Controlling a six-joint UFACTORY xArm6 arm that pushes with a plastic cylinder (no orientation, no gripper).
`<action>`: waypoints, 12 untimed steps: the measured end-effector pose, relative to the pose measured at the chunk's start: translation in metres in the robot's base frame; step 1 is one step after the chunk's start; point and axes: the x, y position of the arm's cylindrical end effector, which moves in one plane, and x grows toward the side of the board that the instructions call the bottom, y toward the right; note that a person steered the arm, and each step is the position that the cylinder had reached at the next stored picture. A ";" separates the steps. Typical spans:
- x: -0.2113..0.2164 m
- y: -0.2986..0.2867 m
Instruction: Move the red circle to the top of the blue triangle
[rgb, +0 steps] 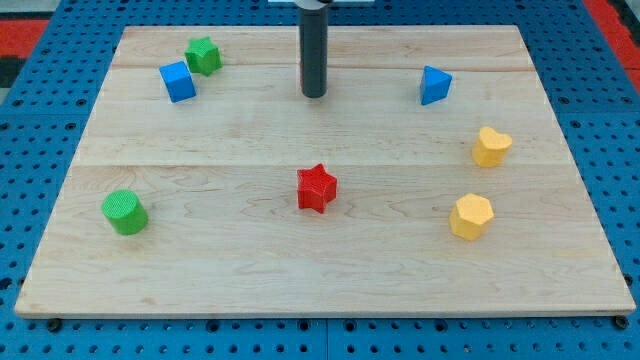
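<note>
The blue triangle (435, 85) sits near the view's top right of the wooden board (230, 270). The red circle is mostly hidden behind my rod; the other red block is a red star (317, 188) near the board's middle. My tip (314, 94) rests on the board near the view's top centre, well left of the blue triangle and straight above the red star, touching no block.
A blue cube (178, 81) and a green star (204, 56) sit at the top left. A green cylinder (125, 212) is at the lower left. A yellow heart-like block (491, 146) and a yellow hexagon (471, 216) are at the right.
</note>
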 end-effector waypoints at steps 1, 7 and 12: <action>-0.014 -0.017; -0.102 0.114; -0.127 0.098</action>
